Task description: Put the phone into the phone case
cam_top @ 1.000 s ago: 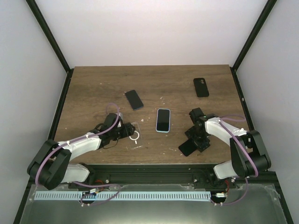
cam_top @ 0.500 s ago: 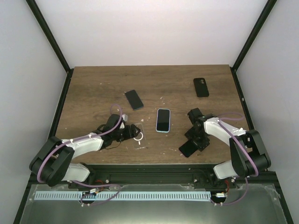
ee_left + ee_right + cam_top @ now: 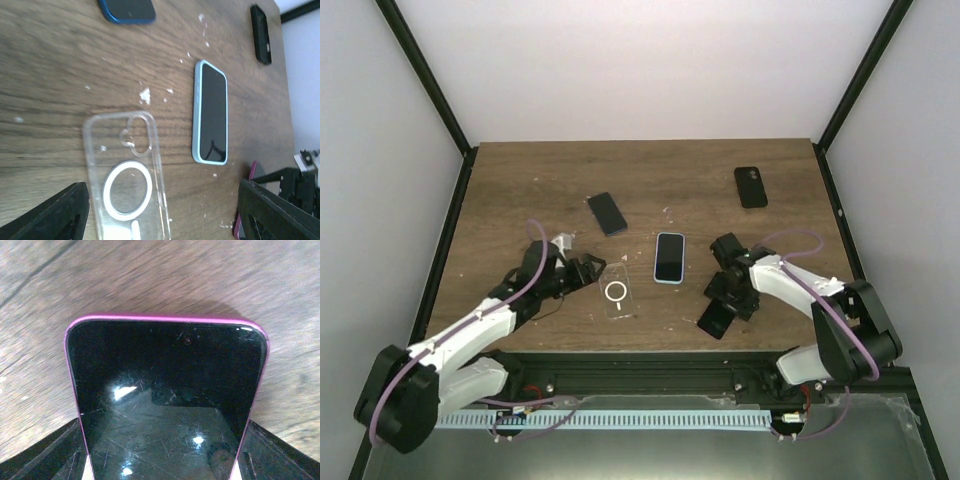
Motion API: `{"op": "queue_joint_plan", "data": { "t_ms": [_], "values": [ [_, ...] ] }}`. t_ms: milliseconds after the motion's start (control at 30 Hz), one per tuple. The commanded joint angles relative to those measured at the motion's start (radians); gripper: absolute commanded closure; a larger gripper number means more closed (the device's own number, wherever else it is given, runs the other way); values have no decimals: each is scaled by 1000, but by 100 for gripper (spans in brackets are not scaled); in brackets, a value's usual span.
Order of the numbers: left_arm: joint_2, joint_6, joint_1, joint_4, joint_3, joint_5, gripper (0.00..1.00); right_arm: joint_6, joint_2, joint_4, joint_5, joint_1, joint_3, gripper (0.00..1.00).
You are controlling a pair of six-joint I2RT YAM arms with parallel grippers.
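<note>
A clear phone case [image 3: 617,291] with a white ring lies flat on the wooden table, left of centre. My left gripper [image 3: 582,272] stands open just left of it, apart from it. In the left wrist view the phone case [image 3: 125,170] lies between the spread fingers [image 3: 50,215], nearer the left one. The phone [image 3: 718,320], pink-edged with a black screen, hangs tilted at the front right. My right gripper [image 3: 730,295] is shut on the phone's sides. In the right wrist view the phone [image 3: 165,385] fills the gap, screen facing the camera.
A light-blue phone [image 3: 669,257] lies between the two grippers, also visible in the left wrist view [image 3: 210,117]. Farther back lie a dark blue phone [image 3: 607,213] and a black phone [image 3: 751,187]. The table's front edge runs just in front of the held phone.
My left gripper has risen off the clear case, which now lies uncovered. The right gripper has shifted slightly left with the pink phone.
</note>
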Motion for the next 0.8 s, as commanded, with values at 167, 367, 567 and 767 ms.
{"op": "queue_joint_plan", "data": {
  "t_ms": [167, 367, 567, 767],
  "values": [
    [-105, 33, 155, -138, -44, 77, 16, -48, 11, 57, -37, 127, 145, 28],
    [-84, 22, 227, -108, -73, 179, 16, -38, 52, 48, -44, 217, 285, 27],
    [-59, 30, 271, -109, -77, 234, 16, -65, 171, 67, -49, 296, 435, 27],
    [-49, 17, 344, -79, -110, 309, 17, -140, 317, 113, -48, 372, 577, 27]
  ]
}}
